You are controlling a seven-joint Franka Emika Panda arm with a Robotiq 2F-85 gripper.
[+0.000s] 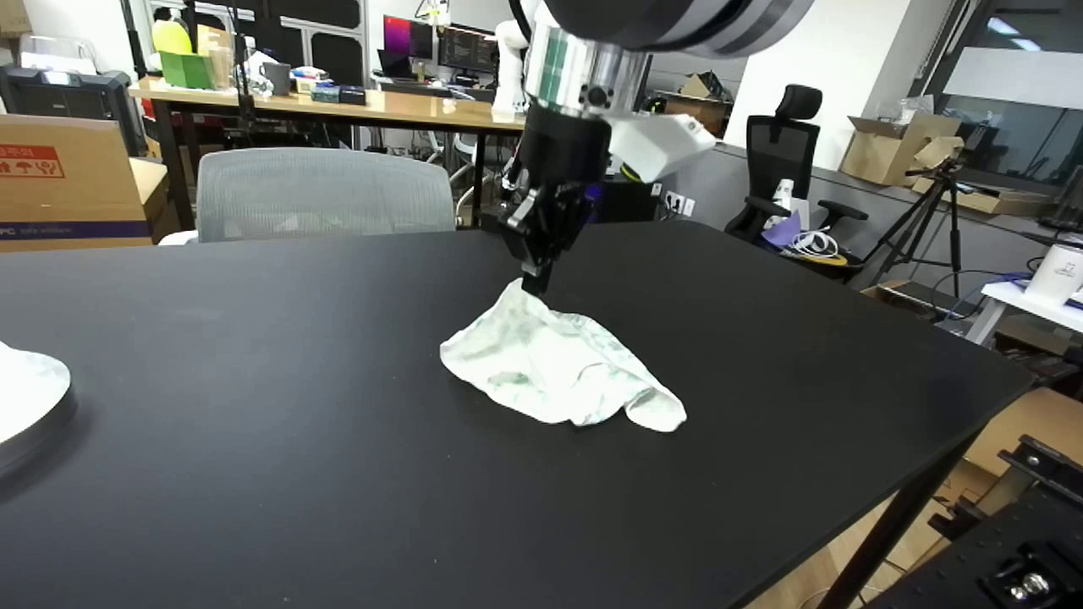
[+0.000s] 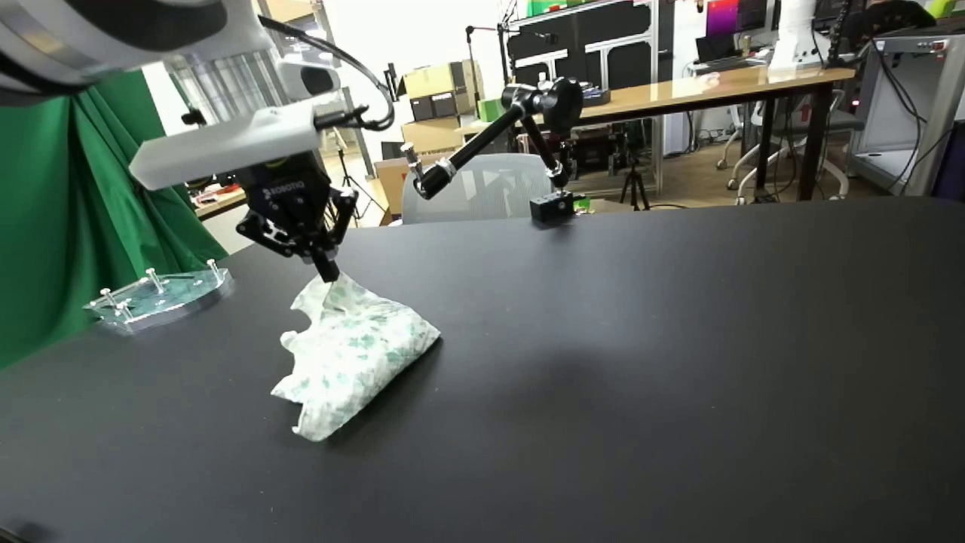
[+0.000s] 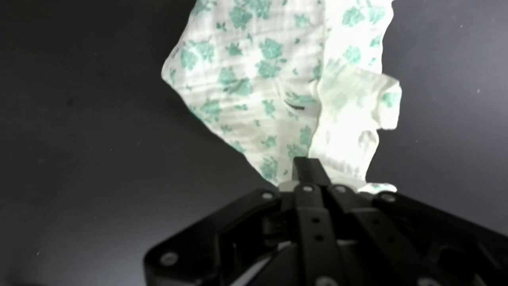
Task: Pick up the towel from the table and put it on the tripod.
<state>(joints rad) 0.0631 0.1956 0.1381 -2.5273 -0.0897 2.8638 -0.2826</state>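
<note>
The towel (image 1: 558,364) is white with green flower prints and lies crumpled on the dark table; it also shows in an exterior view (image 2: 362,354) and the wrist view (image 3: 254,79). My gripper (image 1: 535,283) is at one corner of it. In both exterior views that corner is raised to the fingertips (image 2: 328,273), and the rest lies on the table. In the wrist view the fingers (image 3: 311,169) are together over the towel's edge; the pinched cloth is mostly hidden. A black tripod (image 1: 945,173) stands beyond the table in an exterior view.
A black jointed stand (image 2: 552,208) is at the table's far edge. A clear plate with upright bolts (image 2: 166,298) lies near the towel. A white rounded object (image 1: 30,393) is at an exterior view's left edge. A grey chair (image 1: 326,194) stands behind the table.
</note>
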